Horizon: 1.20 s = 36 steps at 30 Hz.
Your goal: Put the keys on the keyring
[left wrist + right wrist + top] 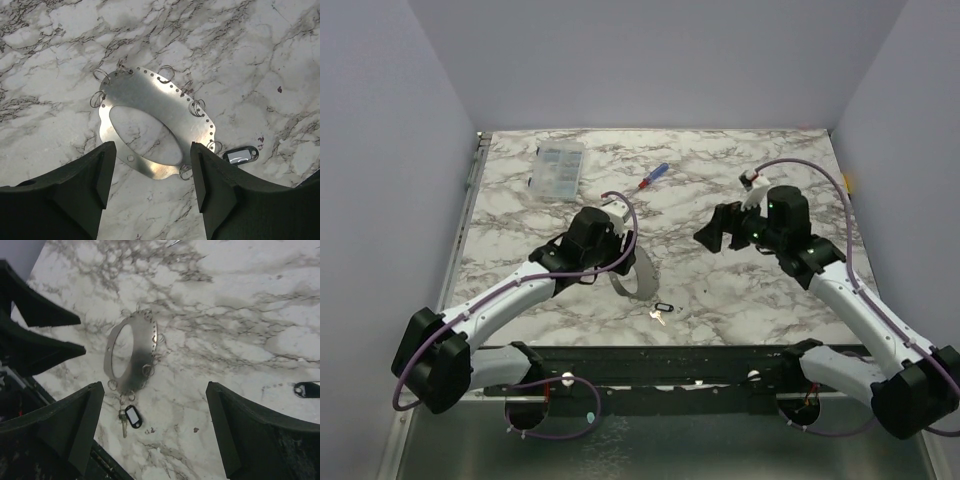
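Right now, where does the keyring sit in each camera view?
Top external: keyring just below centre of the frame.
Left wrist: keyring fills the centre.
Right wrist: keyring left of centre.
Shared landmark: the black-headed key lying beside it in all three.

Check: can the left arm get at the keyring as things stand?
Probably yes. The left gripper is open and hangs over the keyring, which lies flat on the marble table with nothing on top of it. The black-headed key lies by its rim, outside the fingers' span.
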### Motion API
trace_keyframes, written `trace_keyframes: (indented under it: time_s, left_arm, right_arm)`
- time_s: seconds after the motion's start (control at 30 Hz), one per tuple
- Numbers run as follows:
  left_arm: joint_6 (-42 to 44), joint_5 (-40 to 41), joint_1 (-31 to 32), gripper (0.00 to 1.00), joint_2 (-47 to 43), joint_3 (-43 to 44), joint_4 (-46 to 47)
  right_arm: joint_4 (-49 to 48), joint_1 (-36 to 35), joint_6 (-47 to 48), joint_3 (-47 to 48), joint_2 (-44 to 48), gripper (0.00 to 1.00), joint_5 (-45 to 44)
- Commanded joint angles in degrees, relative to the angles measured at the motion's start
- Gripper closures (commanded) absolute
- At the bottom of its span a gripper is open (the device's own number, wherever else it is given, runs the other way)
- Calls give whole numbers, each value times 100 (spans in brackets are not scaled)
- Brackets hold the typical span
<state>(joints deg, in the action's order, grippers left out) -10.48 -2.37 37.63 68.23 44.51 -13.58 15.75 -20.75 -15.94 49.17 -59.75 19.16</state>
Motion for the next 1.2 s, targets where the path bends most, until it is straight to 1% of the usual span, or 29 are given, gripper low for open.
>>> trace_keyframes:
  time_s: [0.0, 0.07, 0.2, 0.43, 0.53, 0.6, 0.63, 0.67, 0.77, 0.87, 0.93, 1.0, 1.1, 1.17]
  left_arm:
    - [19, 102, 16, 35, 176, 205, -72]
    - [10, 266, 13, 42, 190, 199, -70]
    - [-28, 669, 16, 41, 136, 183, -58]
    - [14, 450, 12, 39, 165, 201, -62]
    - [-3, 263, 17, 39, 147, 176, -33]
    - [-168, 116, 48, 40, 161, 126, 86]
    - [-274, 125, 114, 40, 176, 87, 148]
    - [-362, 187, 212, 40, 184, 56, 179]
    - [-734, 891, 543, 38, 263, -12, 174]
    - [-1280, 1166, 785, 38, 357, 1, 205]
    - [-1816, 1364, 977, 39, 456, -7, 317]
    - [-2137, 1586, 1203, 39, 612, 4, 454]
    - [-2396, 2030, 1499, 42, 962, 116, 516]
    - [-2484, 2111, 1576, 45, 1247, 235, 531]
  right_arm:
    - [43, -670, 233, -207, -220, 6, -115]
    - [-61, -858, 279, -275, -372, 8, -141]
    - [-302, -1137, 278, -302, -704, 11, -336]
    - [-444, -1694, 18, 27, -1456, 19, -1059]
    - [-387, -1805, -129, 160, -1673, 23, -1229]
    - [-308, -1809, -327, 223, -1721, 24, -1553]
    - [-220, -1809, -457, 270, -1724, 25, -1810]
    - [-102, -1809, -593, 326, -1730, 25, -2260]
    - [463, -1809, -1006, 578, -1743, 25, -3318]
    - [901, -1809, -1308, 678, -1653, 24, -4047]
    - [971, -1809, -1443, 572, -1464, 24, -4295]
    - [989, -1801, -1542, 395, -1216, 24, -4481]
    - [1009, -1796, -1554, 186, -869, 24, -4598]
    - [1069, -1792, -1516, 90, -703, 24, -4642]
